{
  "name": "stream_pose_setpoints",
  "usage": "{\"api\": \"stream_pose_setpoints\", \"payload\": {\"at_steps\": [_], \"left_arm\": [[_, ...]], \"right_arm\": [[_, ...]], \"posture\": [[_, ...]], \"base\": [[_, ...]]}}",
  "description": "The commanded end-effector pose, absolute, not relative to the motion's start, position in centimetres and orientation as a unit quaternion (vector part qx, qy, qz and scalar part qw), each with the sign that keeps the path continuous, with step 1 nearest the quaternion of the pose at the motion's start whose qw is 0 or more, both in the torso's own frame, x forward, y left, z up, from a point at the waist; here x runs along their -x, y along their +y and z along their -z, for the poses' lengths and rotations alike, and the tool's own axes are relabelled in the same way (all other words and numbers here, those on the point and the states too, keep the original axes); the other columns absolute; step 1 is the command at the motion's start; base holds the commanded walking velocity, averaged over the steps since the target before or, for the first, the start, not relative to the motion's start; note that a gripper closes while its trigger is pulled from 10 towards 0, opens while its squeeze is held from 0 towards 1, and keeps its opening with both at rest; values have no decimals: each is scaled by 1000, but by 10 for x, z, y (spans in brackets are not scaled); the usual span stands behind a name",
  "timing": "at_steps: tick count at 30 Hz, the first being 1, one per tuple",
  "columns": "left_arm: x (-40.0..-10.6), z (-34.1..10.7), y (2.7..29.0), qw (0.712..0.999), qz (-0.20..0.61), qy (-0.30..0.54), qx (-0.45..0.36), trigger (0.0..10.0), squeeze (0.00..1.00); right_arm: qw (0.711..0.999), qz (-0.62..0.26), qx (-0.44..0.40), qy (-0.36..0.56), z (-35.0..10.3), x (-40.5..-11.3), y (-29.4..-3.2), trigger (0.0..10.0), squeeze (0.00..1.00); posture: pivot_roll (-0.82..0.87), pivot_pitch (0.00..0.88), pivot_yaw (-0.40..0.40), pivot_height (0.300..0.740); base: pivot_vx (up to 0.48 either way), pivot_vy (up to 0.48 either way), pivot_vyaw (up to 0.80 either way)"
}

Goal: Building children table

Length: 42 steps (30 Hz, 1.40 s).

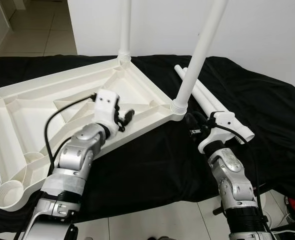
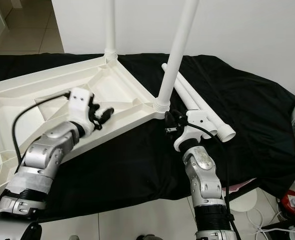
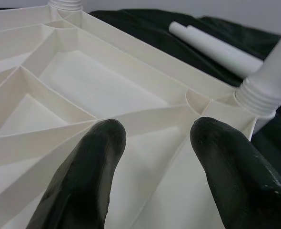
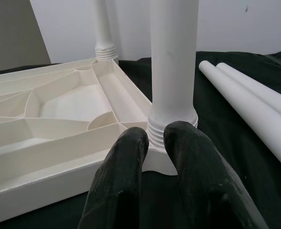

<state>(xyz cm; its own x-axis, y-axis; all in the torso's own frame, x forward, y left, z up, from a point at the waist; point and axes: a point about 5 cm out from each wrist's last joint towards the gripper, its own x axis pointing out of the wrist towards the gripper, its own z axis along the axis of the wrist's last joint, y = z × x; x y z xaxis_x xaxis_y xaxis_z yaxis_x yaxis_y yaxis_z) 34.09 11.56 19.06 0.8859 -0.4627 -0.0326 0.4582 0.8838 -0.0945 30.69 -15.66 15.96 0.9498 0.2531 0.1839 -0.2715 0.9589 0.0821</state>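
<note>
An upturned white plastic tabletop [image 1: 87, 95], ribbed underside facing up, lies on a black cloth [image 1: 267, 105] that covers the bench. All places below are given from this tabletop.

Two white legs stand screwed into its corner sockets: the far leg [image 1: 125, 27] rises at the far corner, and the near leg [image 1: 200, 55] stands tilted in the corner nearest the robot's right arm. Two loose legs [image 1: 212, 102] lie side by side on the cloth just beyond that right corner, touching each other along their length. An open socket [image 1: 10, 192] shows at the tabletop's near left corner.

The left end effector [image 1: 125, 119] hovers over the ribbed underside near the tabletop's near edge; in its wrist view its two black fingers [image 3: 83, 176] stand apart with nothing between them, above the ribs.

The right end effector [image 1: 193, 120] sits right at the base of the near leg, beside the threaded collar. In its wrist view its fingers [image 4: 126, 181] are nearly together, a narrow gap between them, holding nothing.

A pale tiled floor [image 1: 42, 30] shows past the tabletop's far left.
</note>
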Motion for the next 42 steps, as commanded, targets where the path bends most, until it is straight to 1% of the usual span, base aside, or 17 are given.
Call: {"api": "stream_pose_setpoints", "payload": {"at_steps": [1, 3, 6, 8, 11, 20, 33, 36, 42], "left_arm": [[-342, -196, 117, 971, 234, 22, 49, 10000, 0], [-343, -194, 118, 971, 233, 31, 43, 10000, 0], [-342, -187, 117, 970, 237, 54, 12, 10000, 0], [-341, -186, 116, 969, 238, 59, 9, 10000, 0], [-335, -184, 113, 960, 262, 94, -25, 10000, 0], [-335, -181, 118, 958, 253, 127, -49, 10000, 0], [-330, -176, 114, 949, 270, 152, -62, 10000, 0], [-329, -174, 114, 946, 273, 157, -77, 10000, 0], [-330, -167, 116, 946, 259, 172, -92, 10000, 0]], "right_arm": [[987, -130, -54, -75, -153, -306, -156, 10000, 0], [987, -131, -55, -74, -153, -306, -155, 10000, 0], [987, -134, -56, -72, -152, -305, -153, 10000, 0], [987, -134, -56, -72, -152, -304, -153, 10000, 0], [987, -132, -54, -69, -151, -303, -155, 10000, 0], [988, -130, -50, -68, -150, -303, -156, 10000, 0], [988, -129, -47, -65, -149, -303, -156, 10000, 0], [988, -130, -47, -64, -149, -304, -156, 10000, 0], [988, -131, -48, -64, -149, -304, -154, 10000, 0]], "posture": [[37, 53, -81, 740], [37, 53, -81, 740], [36, 51, -82, 740], [36, 51, -82, 740], [34, 48, -82, 740], [32, 44, -73, 740], [30, 37, -71, 740], [31, 37, -72, 740], [33, 31, -69, 740]], "base": [[0, 0, 0], [0, 0, 0], [0, 0, 0], [0, 0, 0], [0, 0, 0], [0, 0, 0], [0, 0, 0], [0, 0, 0], [0, 0, 0]]}}
